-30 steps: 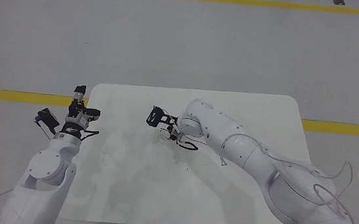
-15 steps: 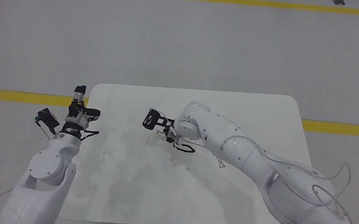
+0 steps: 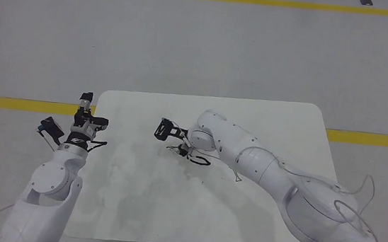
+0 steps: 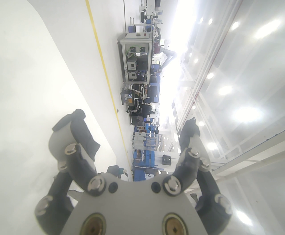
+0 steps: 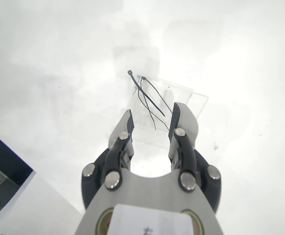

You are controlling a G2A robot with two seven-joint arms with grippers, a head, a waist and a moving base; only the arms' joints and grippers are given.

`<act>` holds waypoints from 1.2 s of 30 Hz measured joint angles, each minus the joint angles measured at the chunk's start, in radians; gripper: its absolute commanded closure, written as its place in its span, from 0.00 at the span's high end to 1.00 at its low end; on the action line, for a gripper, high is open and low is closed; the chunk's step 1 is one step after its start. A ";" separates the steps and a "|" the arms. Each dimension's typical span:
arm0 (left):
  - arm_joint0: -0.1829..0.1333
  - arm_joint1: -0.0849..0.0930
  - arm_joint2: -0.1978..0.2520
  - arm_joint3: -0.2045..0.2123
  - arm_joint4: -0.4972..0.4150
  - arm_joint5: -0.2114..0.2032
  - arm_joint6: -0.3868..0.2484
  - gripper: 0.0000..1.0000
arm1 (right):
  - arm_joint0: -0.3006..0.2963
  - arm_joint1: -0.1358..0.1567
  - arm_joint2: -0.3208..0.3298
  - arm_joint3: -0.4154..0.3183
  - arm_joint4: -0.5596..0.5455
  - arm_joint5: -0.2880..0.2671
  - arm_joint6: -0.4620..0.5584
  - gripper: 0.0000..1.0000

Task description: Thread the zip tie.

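Several thin black zip ties [image 5: 141,90] lie crossed over one another on a clear plastic sheet [image 5: 189,98] that rests flat on the white worktop [image 3: 271,129]. Two small square heads show at one end of the bundle, close together. The loose tails fan out toward the right gripper [image 5: 152,109], and the exact count of ties cannot be made out.

That gripper hangs above the sheet with its jaws apart and nothing gripped between them. Some tails end between the ribbed pads [image 5: 174,115] in its wrist view, and two thin ones run up to the right-hand pad and meet it or pass behind it. From above, the right gripper [image 3: 163,128] sits over the worktop's left half, nearer the far edge than the near one, with its arm stretched across from the right side.

The left gripper [image 3: 88,113] is held at the worktop's left edge, near the far-left corner and well apart from the ties. In its own wrist view the left gripper [image 4: 134,119] has its jaws spread wide and holds nothing. It points out along the worktop's rim [image 4: 26,77] toward the room beyond.
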 measured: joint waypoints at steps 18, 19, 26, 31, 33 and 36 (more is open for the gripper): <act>0.000 0.000 0.000 0.000 0.000 0.000 0.000 1.00 | -0.002 -0.030 0.000 0.025 -0.042 0.000 0.001 0.24; 0.000 0.000 0.000 0.000 0.000 0.000 0.000 1.00 | -0.003 -0.031 0.000 0.025 -0.039 0.000 0.001 0.24; 0.000 0.000 0.000 0.000 0.000 0.000 0.000 1.00 | -0.014 -0.038 0.000 0.035 -0.037 0.000 -0.006 0.19; 0.000 0.000 0.000 0.000 0.000 0.000 0.000 1.00 | -0.020 -0.052 0.000 0.056 -0.047 0.000 -0.015 0.13; 0.000 0.000 0.000 0.000 0.000 0.000 0.000 1.00 | -0.022 -0.059 0.000 0.070 -0.054 0.000 -0.020 0.10; 0.000 0.000 0.000 0.000 0.000 0.000 0.000 1.00 | -0.023 -0.070 0.000 0.088 -0.059 0.000 -0.030 0.10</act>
